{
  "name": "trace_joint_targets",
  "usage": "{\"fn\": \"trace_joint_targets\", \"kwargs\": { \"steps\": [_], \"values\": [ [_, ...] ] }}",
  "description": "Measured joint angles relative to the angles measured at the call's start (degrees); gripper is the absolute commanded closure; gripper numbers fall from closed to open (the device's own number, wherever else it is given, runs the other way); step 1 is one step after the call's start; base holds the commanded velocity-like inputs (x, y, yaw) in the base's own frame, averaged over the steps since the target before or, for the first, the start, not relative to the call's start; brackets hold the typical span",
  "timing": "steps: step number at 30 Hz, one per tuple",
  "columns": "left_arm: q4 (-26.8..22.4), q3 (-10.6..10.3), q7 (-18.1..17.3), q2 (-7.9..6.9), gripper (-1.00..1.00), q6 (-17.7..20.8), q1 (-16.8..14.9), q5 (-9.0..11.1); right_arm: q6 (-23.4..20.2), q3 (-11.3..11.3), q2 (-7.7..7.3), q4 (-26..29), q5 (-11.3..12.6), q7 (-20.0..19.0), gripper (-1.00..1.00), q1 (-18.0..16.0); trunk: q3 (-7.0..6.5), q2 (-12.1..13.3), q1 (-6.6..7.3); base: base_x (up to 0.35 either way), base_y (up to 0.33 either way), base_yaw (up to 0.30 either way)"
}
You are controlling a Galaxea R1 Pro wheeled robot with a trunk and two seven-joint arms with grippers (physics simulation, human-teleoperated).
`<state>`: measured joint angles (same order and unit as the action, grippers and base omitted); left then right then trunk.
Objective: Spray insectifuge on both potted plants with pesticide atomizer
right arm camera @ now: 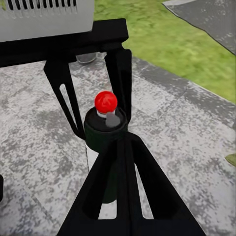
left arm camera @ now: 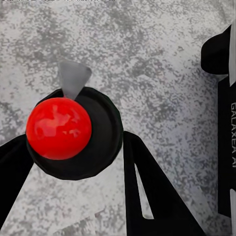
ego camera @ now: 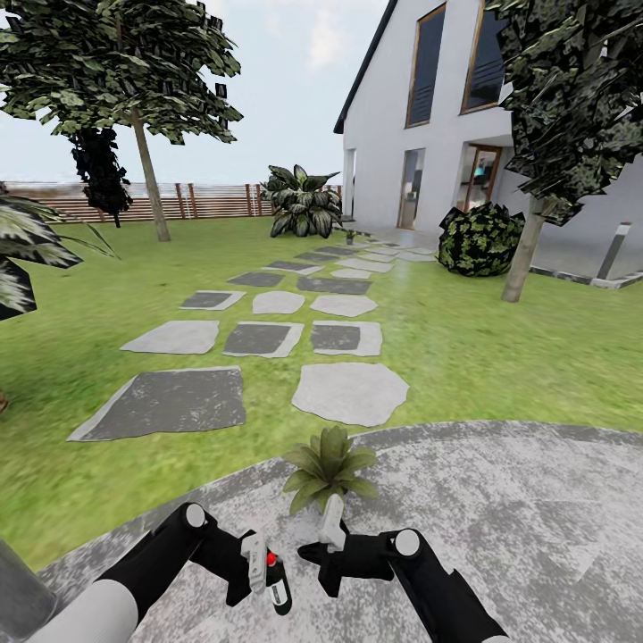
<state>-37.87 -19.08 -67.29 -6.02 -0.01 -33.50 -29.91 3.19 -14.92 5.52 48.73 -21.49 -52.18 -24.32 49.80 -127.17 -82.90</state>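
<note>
Gripping the pesticide atomizer (ego camera: 276,580) above the grey paved patio (ego camera: 536,509), the left gripper (ego camera: 265,572) has its fingers (left arm camera: 147,187) closed around the dark bottle, red cap upward. The right gripper (ego camera: 329,534) is just beside it; whether it is open, I cannot tell. One potted plant (ego camera: 329,466) stands near the patio's lawn-side edge.
</note>
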Motion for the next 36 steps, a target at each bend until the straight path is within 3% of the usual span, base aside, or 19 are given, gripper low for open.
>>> {"fn": "trace_joint_targets", "kwargs": {
  "steps": [12, 26, 36],
  "values": [
    [-0.1, 0.0, -2.6, 0.16, 1.0, -0.2, -0.1, 0.0, 0.0, 0.1, -0.02, 0.0, 0.0, 0.0, 1.0, 0.0, 0.0, 0.0, 0.0, 0.0, 0.0, 0.0],
    [-3.6, 0.1, -4.4, 0.29, 1.0, -0.1, 0.0, 0.2, 0.1, 0.1, -0.1, 0.0, -0.1, 0.0, 1.0, 0.0, 0.0, 0.0, 0.0, 0.0, 0.0, 0.0],
    [-3.5, 0.1, -4.3, 1.58, 1.0, -0.1, 0.1, 0.1, 0.1, 0.1, -0.1, 0.0, -0.1, 0.0, 1.0, 0.0, 0.0, 0.0, 0.0, 0.0, 0.0, 0.0]
  ]
}}
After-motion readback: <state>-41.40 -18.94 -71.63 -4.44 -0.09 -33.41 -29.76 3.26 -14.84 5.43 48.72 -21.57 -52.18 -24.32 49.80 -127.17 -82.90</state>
